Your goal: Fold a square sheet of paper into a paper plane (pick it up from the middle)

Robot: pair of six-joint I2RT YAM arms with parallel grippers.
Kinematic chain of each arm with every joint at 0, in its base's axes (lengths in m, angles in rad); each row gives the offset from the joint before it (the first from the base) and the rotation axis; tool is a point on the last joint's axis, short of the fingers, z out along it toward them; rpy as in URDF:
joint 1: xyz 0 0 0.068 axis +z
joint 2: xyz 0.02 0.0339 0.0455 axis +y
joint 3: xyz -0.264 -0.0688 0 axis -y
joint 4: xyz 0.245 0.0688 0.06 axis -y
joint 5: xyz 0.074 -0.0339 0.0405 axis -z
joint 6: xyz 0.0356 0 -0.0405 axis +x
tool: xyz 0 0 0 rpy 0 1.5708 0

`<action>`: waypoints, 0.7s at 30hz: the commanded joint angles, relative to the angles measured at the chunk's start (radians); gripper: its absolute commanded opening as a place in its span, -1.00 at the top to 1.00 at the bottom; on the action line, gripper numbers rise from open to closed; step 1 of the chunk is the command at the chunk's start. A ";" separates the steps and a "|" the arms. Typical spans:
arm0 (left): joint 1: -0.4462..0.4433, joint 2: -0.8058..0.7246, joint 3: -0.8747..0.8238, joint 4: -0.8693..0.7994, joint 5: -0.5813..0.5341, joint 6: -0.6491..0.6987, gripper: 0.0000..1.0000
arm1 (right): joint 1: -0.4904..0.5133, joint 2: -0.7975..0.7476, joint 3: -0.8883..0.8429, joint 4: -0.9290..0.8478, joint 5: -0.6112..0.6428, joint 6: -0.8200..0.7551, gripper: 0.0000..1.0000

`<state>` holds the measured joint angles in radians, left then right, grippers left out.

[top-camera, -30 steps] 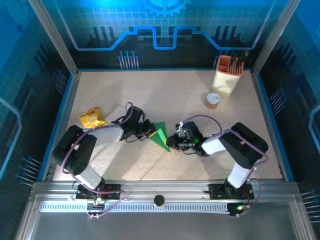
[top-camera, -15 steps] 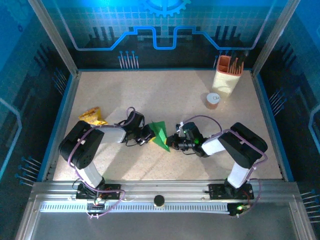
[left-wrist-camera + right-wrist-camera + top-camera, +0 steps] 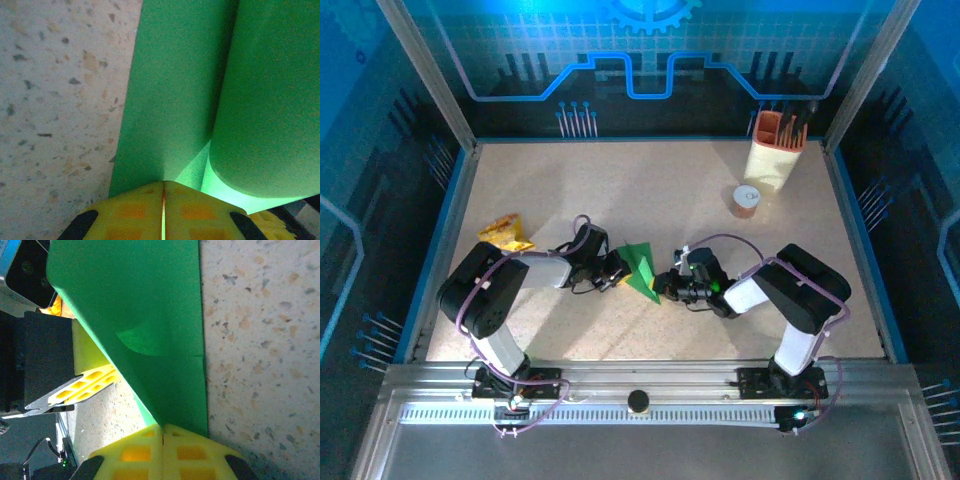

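Note:
The square sheet of paper [image 3: 640,268] is a bright-green pointed wedge lying mid-table between my two grippers. My left gripper [image 3: 618,272] is shut on its left edge. In the left wrist view the yellow jaws [image 3: 163,184] meet on the green paper [image 3: 175,90], and a curled flap rises at the right. My right gripper [image 3: 663,287] is shut on the paper's right lower edge. In the right wrist view its jaws [image 3: 163,427] pinch the narrow end of the paper [image 3: 150,315], with the left gripper's yellow finger [image 3: 85,385] just beyond.
A crinkled yellow-orange snack packet [image 3: 503,233] lies behind the left arm. A small cup with a white lid [image 3: 746,200] and a cream holder with orange tools [image 3: 775,150] stand at the back right. Speckled tabletop [image 3: 650,190] lies open behind the paper.
The left arm's elbow swung inward and its gripper slid slightly toward me, turning the paper a little. The right gripper stayed still. Both stay shut on the paper.

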<state>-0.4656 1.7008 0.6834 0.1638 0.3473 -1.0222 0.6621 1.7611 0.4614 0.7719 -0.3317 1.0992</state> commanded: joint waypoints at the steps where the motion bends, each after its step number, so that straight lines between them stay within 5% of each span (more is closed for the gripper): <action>1: -0.002 -0.015 -0.019 -0.081 -0.034 0.002 0.80 | 0.006 -0.003 -0.013 -0.017 0.013 0.001 1.00; 21: -0.002 -0.012 -0.012 -0.075 -0.031 0.001 0.80 | -0.025 -0.001 -0.016 0.003 -0.026 0.015 1.00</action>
<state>-0.4667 1.6951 0.6834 0.1520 0.3450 -1.0222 0.6472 1.7599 0.4576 0.7784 -0.3470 1.1023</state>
